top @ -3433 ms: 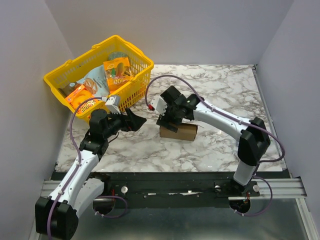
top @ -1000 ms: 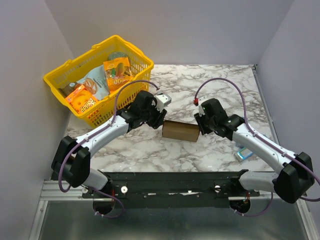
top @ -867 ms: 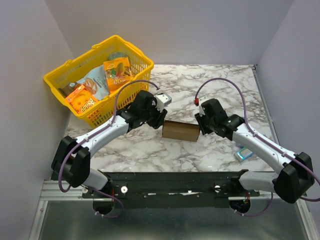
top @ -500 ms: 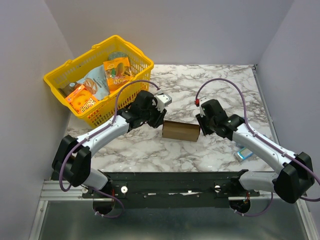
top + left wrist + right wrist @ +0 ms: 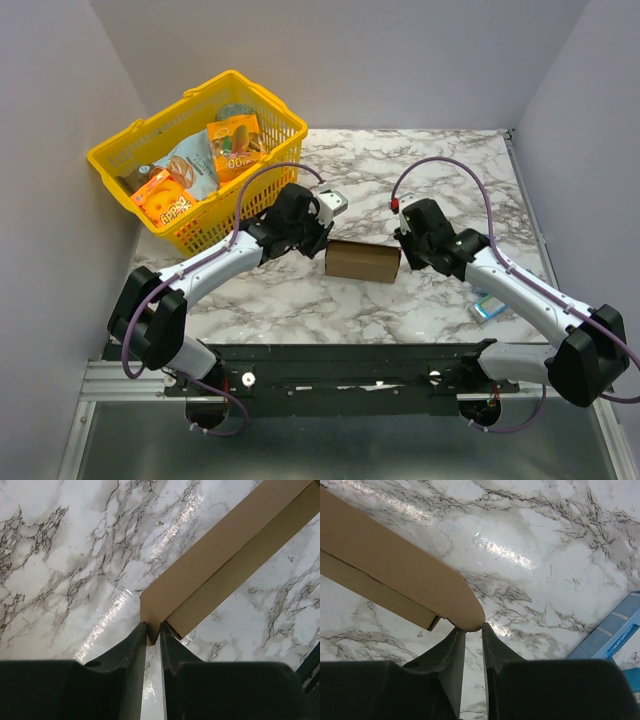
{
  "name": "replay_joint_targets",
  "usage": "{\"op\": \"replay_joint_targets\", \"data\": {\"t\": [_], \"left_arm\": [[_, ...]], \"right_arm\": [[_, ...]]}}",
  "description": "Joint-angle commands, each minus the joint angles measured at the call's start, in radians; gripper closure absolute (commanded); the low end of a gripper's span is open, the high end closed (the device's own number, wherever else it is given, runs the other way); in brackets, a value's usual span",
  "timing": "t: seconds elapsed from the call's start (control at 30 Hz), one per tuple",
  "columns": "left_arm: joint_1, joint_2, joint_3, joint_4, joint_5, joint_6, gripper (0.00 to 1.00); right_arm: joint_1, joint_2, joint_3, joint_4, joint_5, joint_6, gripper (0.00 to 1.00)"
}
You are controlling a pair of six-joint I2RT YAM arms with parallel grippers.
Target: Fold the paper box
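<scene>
Paper box (image 5: 362, 262) laid lengthwise between grippers, both equally near. Left gripper (image 5: 153, 628) pinched narrow on left-end corner. Right gripper (image 5: 472, 629) narrow at rounded flap tip, hold not discernible.

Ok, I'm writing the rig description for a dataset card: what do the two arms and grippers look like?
Both the left arm and right arm have white links between bulky black joints. A purple cable loops over each, with a red connector on the right one. The left gripper and right gripper have matte black, tapering fingers.
</scene>
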Motion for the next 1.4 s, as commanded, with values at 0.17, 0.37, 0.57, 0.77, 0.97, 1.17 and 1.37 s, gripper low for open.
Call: {"op": "replay_joint_targets", "data": {"t": [0.17, 0.37, 0.57, 0.77, 0.97, 1.17, 1.37], "left_arm": [[-0.017, 0.012, 0.034, -0.005, -0.025, -0.033, 0.91], [-0.020, 0.028, 0.061, -0.028, -0.063, -0.090, 1.00], [-0.020, 0.055, 0.134, -0.087, -0.068, -0.182, 1.00], [-0.019, 0.074, 0.206, -0.138, -0.083, -0.254, 1.00], [-0.020, 0.092, 0.218, -0.131, -0.038, -0.351, 1.00], [-0.020, 0.095, 0.209, -0.111, -0.023, -0.384, 1.00], [-0.020, 0.095, 0.183, -0.066, 0.015, -0.430, 1.00]], "right_arm": [[-0.001, -0.028, 0.014, 0.013, -0.037, -0.002, 0.85], [0.015, -0.025, 0.001, 0.031, -0.005, 0.001, 0.90], [0.062, -0.009, -0.014, 0.043, 0.084, 0.003, 0.94], [0.093, 0.014, -0.020, 0.048, 0.133, 0.017, 0.99], [0.105, 0.023, -0.025, 0.049, 0.148, 0.017, 0.99], [0.111, 0.029, -0.028, 0.049, 0.153, 0.020, 0.99], [0.115, 0.040, -0.029, 0.052, 0.154, 0.023, 0.99]]}}
